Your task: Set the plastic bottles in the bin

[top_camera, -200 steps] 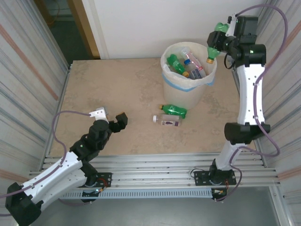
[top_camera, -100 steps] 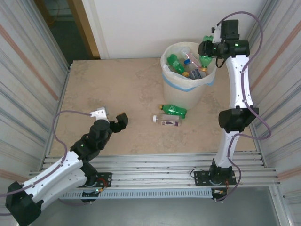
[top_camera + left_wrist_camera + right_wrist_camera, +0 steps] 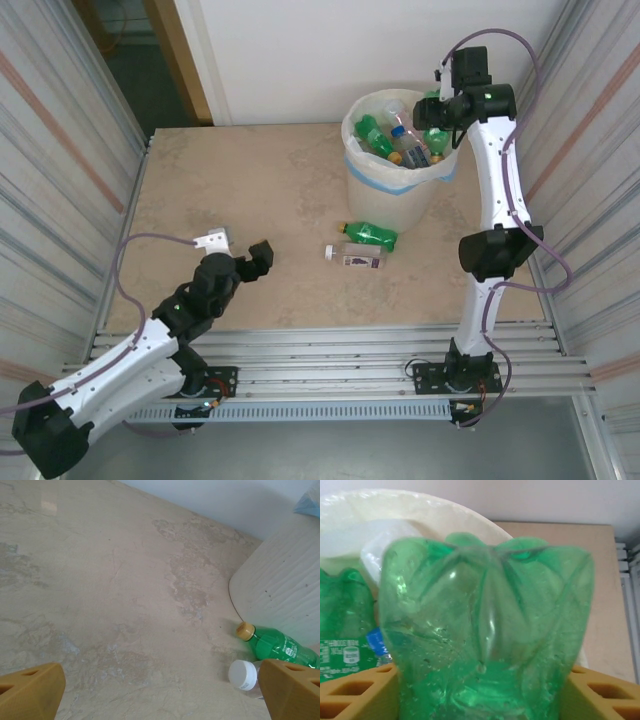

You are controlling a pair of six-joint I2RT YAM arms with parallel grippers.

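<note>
The left gripper [image 3: 256, 260] is held well above the beige stone-patterned tabletop [image 3: 230, 180], at about 8 o'clock in the overhead view, and points toward 2 o'clock. Its tan fingers [image 3: 30, 690] are spread as wide as they go, one at each lower corner of the left wrist view. Bare table and a white-capped bottle by the right finger show between them.

Well apart from it, toward 3 o'clock, two bottles lie on their sides at the 6 o'clock side of the bin. The green plastic bottle with a tan cap [image 3: 372, 234] lies just beside the bin's foot, cap toward 9 o'clock. The small clear plastic bottle with a white cap [image 3: 357, 259] and a dark label lies just beside the green one, at its 6 o'clock, with its cap also toward 9 o'clock.

The round cream-white plastic bin [image 3: 400, 200] stands upright at about 1 o'clock on the table. It has a translucent liner folded over its rim and a blue tape band [image 3: 385, 184] below that. Several bottles lie inside it, among them a green one [image 3: 373, 135] toward 9 o'clock and a clear one [image 3: 410, 135] near the middle.

The right gripper [image 3: 437, 112] hangs over the bin's rim at 2 o'clock. A translucent green bottle [image 3: 485, 625] sits between its tan pads [image 3: 355, 692], base toward the wrist camera, and its flanks reach both of them. The fingers are partly spread, and whether they press on the bottle cannot be told.
</note>
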